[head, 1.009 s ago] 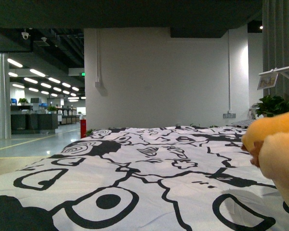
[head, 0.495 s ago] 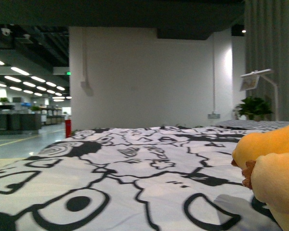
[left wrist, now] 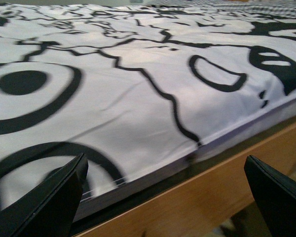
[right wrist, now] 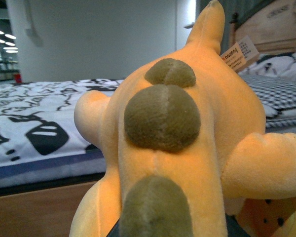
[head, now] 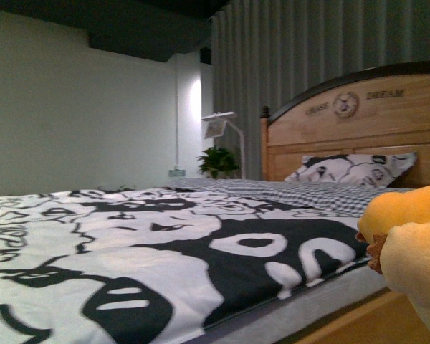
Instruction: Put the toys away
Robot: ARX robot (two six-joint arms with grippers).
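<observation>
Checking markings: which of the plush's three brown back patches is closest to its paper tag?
The smallest oval brown patch on the plump orange-yellow plush animal; the big round patch and the frame-cropped patch lie farther from the paper tag.

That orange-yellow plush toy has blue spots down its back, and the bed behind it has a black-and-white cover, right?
Not quite: the spots on the back of the plush toy are brownish, not blue, as the right wrist view shows. The toy is orange-yellow, and the bed behind it does have a black-and-white cover.
</observation>
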